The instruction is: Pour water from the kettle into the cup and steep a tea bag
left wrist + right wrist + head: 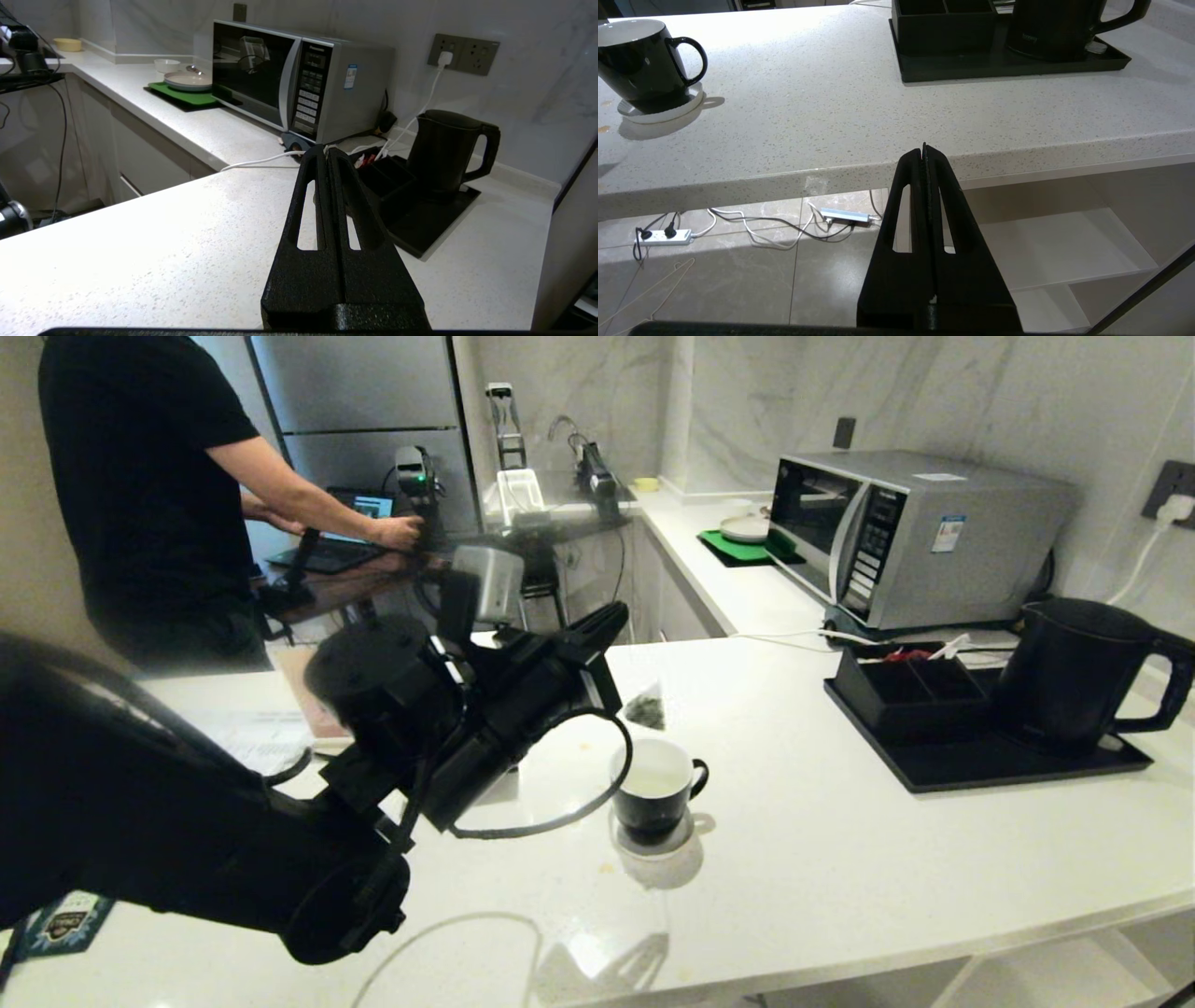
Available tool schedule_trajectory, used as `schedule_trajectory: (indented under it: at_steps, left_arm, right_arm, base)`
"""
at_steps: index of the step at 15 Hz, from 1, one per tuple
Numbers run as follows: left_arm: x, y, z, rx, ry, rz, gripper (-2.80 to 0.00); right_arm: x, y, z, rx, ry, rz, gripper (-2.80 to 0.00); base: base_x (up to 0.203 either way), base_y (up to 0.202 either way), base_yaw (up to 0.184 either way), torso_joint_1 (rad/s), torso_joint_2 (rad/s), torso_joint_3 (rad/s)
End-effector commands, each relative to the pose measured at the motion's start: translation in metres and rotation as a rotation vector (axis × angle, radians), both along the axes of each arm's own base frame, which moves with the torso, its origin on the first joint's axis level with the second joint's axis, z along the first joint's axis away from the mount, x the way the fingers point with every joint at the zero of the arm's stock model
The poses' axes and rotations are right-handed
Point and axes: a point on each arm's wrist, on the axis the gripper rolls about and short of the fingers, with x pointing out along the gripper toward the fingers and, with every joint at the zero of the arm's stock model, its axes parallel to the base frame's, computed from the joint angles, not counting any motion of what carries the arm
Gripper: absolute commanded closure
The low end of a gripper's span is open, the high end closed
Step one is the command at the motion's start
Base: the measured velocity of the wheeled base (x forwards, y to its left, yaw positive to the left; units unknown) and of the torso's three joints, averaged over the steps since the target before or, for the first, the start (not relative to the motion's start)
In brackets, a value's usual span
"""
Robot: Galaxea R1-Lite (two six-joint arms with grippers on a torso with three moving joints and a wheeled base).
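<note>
The left gripper [611, 616], jaws clenched apparently on the string, dangles the tea bag [644, 709] at the cup's [653, 793] twelve o'clock; a swing could miss. The right gripper [924, 151] hangs clenched, empty.

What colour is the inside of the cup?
White inside the cup, black outside; head view shows it best.

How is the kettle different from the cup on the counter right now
The kettle is tall, matte and far bigger; the cup is small and glossy. The kettle stands on the black tray, the cup on a white coaster. The cup shows a white inside with pale water; the kettle's inside is hidden. Both are black, upright and handled.
</note>
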Motion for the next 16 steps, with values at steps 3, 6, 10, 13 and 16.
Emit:
schedule_trajectory:
  at_steps: [3, 6, 10, 13, 16]
  left_arm:
    - [0.006, -0.007, -0.008, 0.006, 0.007, -0.005, 0.00]
    - [0.008, -0.009, -0.013, 0.013, 0.015, -0.002, 0.00]
    - [0.010, -0.011, -0.018, 0.022, 0.026, -0.005, 0.00]
    - [0.012, -0.012, -0.025, 0.036, 0.043, -0.004, 0.00]
    - [0.013, -0.019, -0.035, 0.051, 0.062, -0.012, 0.00]
  right_arm:
    - [0.000, 0.000, 0.000, 0.000, -0.004, 0.000, 0.00]
    - [0.000, 0.000, 0.000, 0.000, -0.004, 0.000, 0.00]
    - [0.000, 0.000, 0.000, 0.000, -0.004, 0.000, 0.00]
    - [0.000, 0.000, 0.000, 0.000, -0.004, 0.000, 0.00]
    - [0.000, 0.000, 0.000, 0.000, -0.002, 0.000, 0.00]
  base:
    - [0.000, 0.000, 0.000, 0.000, 0.00, 0.000]
    - [0.000, 0.000, 0.000, 0.000, 0.00, 0.000]
    - [0.000, 0.000, 0.000, 0.000, 0.00, 0.000]
    - [0.000, 0.000, 0.000, 0.000, 0.00, 0.000]
    - [0.000, 0.000, 0.000, 0.000, 0.00, 0.000]
